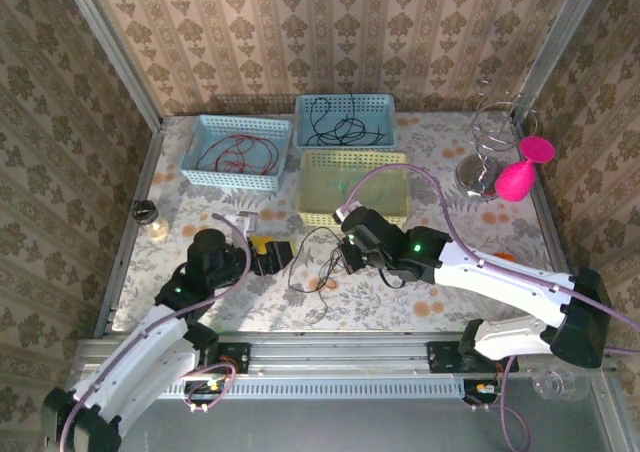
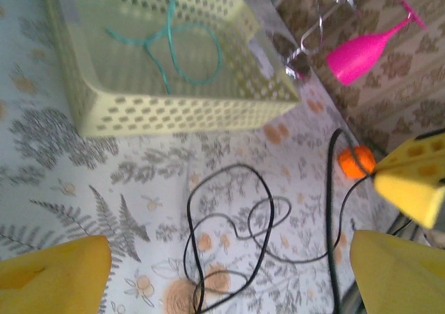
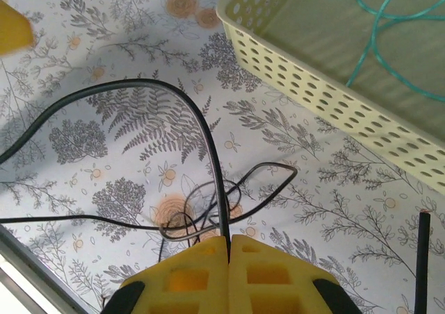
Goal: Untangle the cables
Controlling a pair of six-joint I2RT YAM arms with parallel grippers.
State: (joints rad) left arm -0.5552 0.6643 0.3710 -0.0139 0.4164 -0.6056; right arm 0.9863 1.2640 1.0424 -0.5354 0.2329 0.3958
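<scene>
Bright even daylight, soft faint shadows, left wrist view blurred (nearest foreground worst), overhead view sharp

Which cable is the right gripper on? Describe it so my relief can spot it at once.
Start at the yellow basket and look just toward the near edge. A thin black cable sprawls there in loose loops on the floral cloth, one strand pinched in the right gripper. Of the cables, it alone lies outside a basket.

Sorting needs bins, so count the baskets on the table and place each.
3. One blue basket at back left holds red cables; a second blue basket, right of it, holds black cables; a yellow basket in front of that holds a green cable.
</scene>
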